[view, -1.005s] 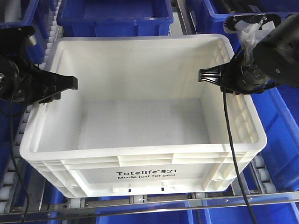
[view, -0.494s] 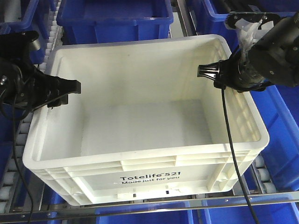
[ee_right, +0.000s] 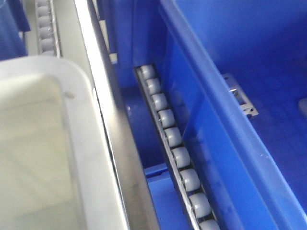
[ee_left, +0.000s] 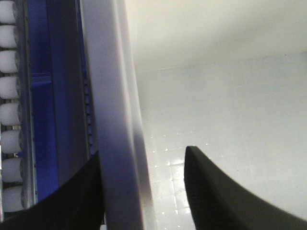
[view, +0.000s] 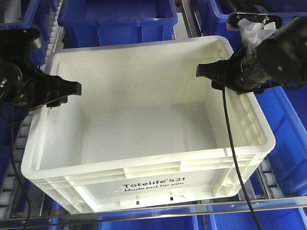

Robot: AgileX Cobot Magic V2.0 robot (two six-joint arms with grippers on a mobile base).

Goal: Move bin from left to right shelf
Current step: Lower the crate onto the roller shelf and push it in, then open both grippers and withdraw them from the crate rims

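The white bin, printed "Totelife 521", sits on the roller shelf, surrounded by blue bins. My left gripper is at the bin's left wall. In the left wrist view its jaws straddle that wall: one finger is outside against it, the other finger is inside with a gap. My right gripper is at the bin's right wall, with one black finger reaching inside. The right wrist view shows no fingers, only the bin's rim.
Blue bins stand behind and to the right of the white bin. A metal rail runs along the shelf front. Beside the bin's right rim are a steel rail, a roller track and a blue bin wall.
The bin has shifted slightly toward the front and turned a little. The right gripper's inner finger has moved a little left, further over the bin. The left gripper has barely moved.
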